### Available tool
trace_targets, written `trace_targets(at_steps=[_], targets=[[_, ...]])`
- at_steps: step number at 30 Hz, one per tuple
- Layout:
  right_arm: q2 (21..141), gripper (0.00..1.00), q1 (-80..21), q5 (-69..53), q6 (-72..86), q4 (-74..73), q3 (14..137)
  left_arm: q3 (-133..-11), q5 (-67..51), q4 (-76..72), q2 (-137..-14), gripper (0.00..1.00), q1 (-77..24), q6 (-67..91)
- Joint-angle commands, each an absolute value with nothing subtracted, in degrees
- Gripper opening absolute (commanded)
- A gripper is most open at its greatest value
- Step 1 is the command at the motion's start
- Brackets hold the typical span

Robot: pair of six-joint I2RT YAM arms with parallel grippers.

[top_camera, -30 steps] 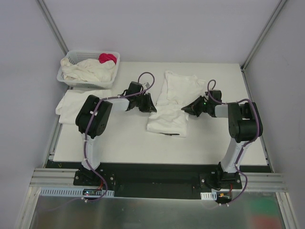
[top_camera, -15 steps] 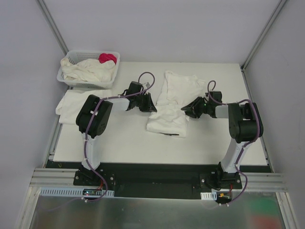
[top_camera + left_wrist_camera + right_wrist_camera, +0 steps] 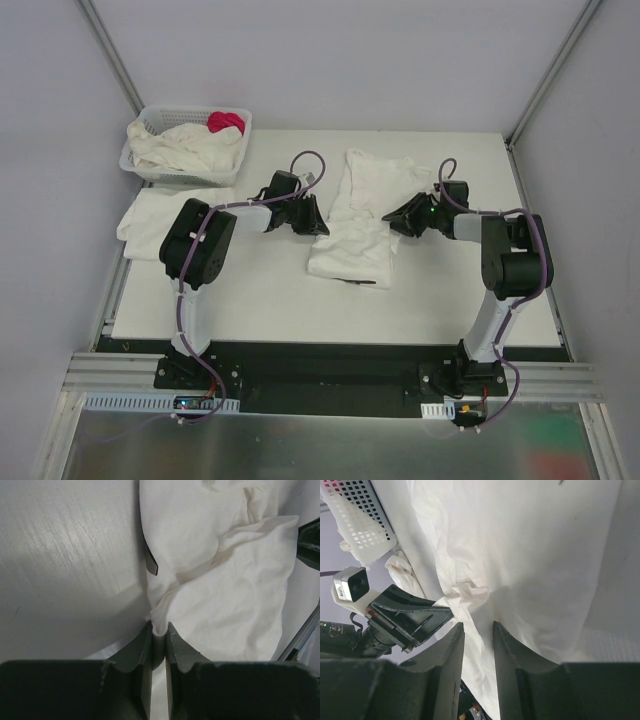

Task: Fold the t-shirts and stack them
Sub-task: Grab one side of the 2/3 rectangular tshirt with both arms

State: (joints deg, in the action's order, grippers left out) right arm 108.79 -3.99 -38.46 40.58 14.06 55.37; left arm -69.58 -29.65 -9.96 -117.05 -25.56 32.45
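Your left gripper is pinched on the left edge of the t-shirt, mid-frame, long axis running top to bottom. Your right gripper sits at the opposite edge, jaws apart, holding nothing.

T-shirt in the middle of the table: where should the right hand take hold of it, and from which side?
Probably the t-shirt by its right edge, opposite where the left hand pinches it, coming in low from the right: it lies flat, that edge is free, and the open right hand faces it.
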Motion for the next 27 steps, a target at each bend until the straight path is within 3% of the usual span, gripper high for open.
trace_targets(at_steps=[1,13,17,18,27], targets=[[107.93,0.31,-4.39,-38.50,39.73,14.06,57.57,-69.52,-31.11,-9.40,-116.63,0.09,-26.19,31.38],[109.95,0.24,-6.15,-38.94,40.69,15.91,56.87,-69.61,-30.94,-9.14,-115.66,0.09,-26.19,30.85],[110.39,0.02,-6.24,-39.46,41.74,17.22,56.43,-69.87,-30.67,-8.62,-115.05,0.09,-26.19,30.67],[110.30,0.01,-6.24,-39.46,42.01,17.75,56.34,-69.87,-30.67,-8.53,-114.96,0.09,-26.19,30.67],[110.21,0.01,-6.41,-39.64,42.63,18.63,56.16,-71.19,-29.62,-6.33,-114.52,0.08,-26.10,29.27]])
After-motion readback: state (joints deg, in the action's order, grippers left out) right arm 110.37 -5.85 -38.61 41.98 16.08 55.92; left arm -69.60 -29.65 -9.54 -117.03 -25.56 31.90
